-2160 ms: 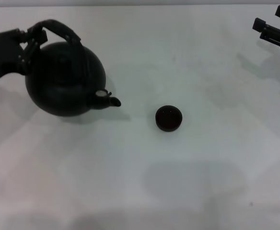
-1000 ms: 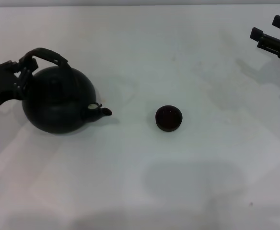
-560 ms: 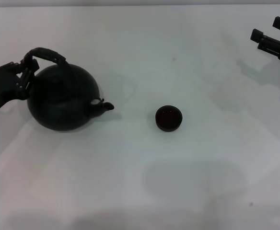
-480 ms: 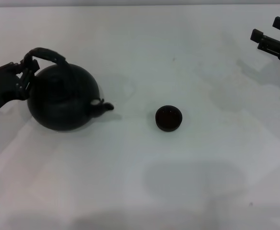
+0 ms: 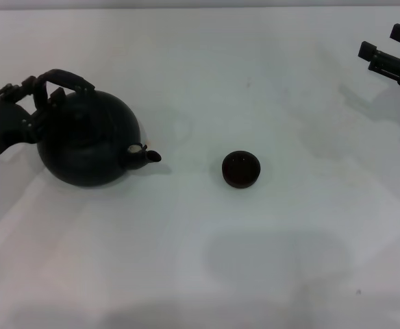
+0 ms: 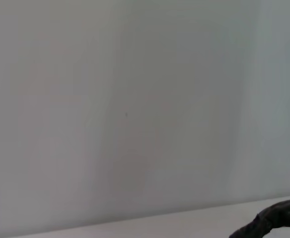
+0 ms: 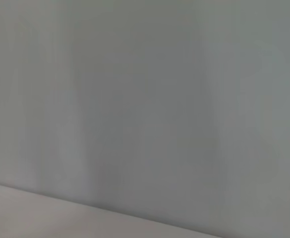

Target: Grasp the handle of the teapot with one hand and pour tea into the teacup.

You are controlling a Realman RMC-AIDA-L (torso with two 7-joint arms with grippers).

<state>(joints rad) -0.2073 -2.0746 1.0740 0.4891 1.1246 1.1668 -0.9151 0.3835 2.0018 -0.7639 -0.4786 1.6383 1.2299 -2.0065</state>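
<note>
The black-brown teapot (image 5: 87, 144) stands on the white table at the left, its short spout pointing right toward the teacup (image 5: 241, 169). The teacup is small, dark brown and stands apart from the pot, near the middle. The arched handle (image 5: 66, 75) rises over the lid. My left gripper (image 5: 41, 89) is at the handle's left end, fingers spread around it and looking open. A dark curved piece of the handle (image 6: 276, 218) shows at the edge of the left wrist view. My right gripper (image 5: 385, 42) is open and empty at the far right.
The white table (image 5: 255, 260) stretches in front of and behind the cup. The right wrist view shows a plain grey surface and a strip of white table below it.
The teapot came down from a lifted position and now rests on the table. In the last half second the left gripper's fingers spread apart at the handle. The right arm stayed put.
</note>
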